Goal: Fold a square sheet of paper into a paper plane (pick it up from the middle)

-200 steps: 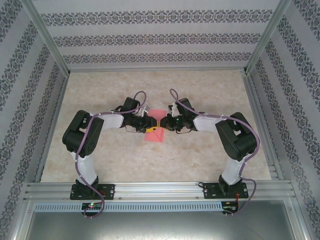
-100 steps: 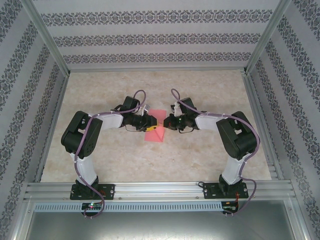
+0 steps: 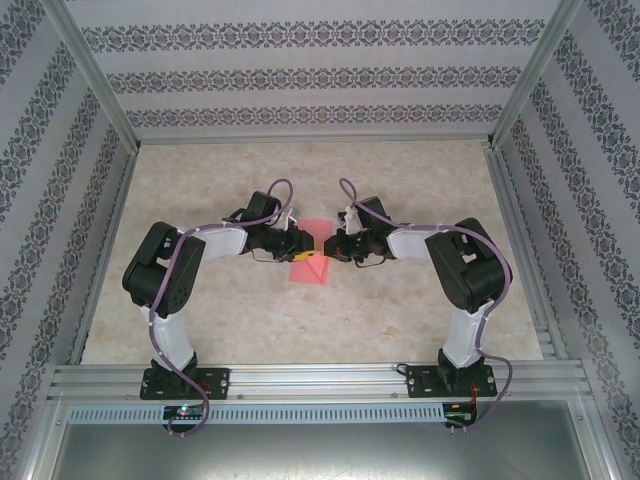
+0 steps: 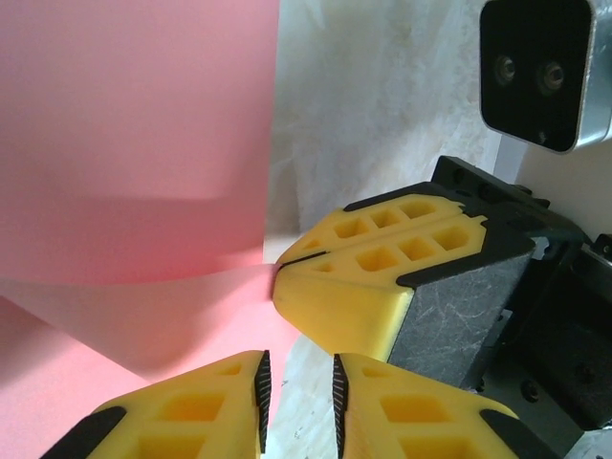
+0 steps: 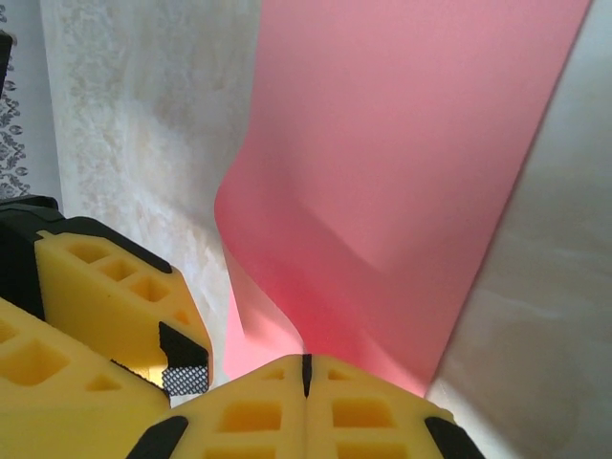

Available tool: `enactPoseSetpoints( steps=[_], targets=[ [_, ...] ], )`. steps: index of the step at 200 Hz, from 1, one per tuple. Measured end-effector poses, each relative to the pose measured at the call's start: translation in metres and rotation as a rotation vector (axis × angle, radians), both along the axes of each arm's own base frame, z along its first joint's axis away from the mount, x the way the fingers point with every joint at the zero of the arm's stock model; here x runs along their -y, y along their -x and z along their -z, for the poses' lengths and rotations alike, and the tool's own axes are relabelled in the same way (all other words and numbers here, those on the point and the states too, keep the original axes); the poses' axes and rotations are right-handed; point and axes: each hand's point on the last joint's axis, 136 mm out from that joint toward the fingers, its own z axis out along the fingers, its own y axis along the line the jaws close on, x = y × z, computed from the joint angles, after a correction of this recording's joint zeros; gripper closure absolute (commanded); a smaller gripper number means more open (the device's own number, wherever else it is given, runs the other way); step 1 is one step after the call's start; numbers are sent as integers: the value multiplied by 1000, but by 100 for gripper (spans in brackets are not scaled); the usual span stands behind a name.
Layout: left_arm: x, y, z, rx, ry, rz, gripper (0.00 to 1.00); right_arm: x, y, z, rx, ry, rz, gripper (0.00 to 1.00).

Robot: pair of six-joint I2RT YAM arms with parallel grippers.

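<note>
Moved: your right pincer (image 5: 306,375) slid back in beside the left pincer (image 4: 298,387), whose jaws narrowed.
Right pincer: pressed together, pinching the square sheet of paper (image 4: 134,124) at its raised ridge.
Left pincer: slightly spread, gripping nothing visible.
Sheet: lay mid-tabletop (image 5: 134,115), middle lifted.
Meaning: you likely had the middle pickup; folding remained.
</note>
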Motion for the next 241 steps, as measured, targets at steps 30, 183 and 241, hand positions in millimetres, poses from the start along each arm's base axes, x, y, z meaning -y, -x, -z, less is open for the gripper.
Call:
enactPoseSetpoints(
  steps=[30, 183, 241],
  targets=[
    [0, 0, 0, 0, 0, 0, 73, 1, 1, 3, -9, 5, 0, 96],
    [7, 2, 10, -24, -5, 19, 73, 7, -7, 15, -13, 58, -3, 96],
    [13, 4, 14, -32, -11, 33, 74, 5, -11, 18, -17, 62, -9, 96]
  ],
)
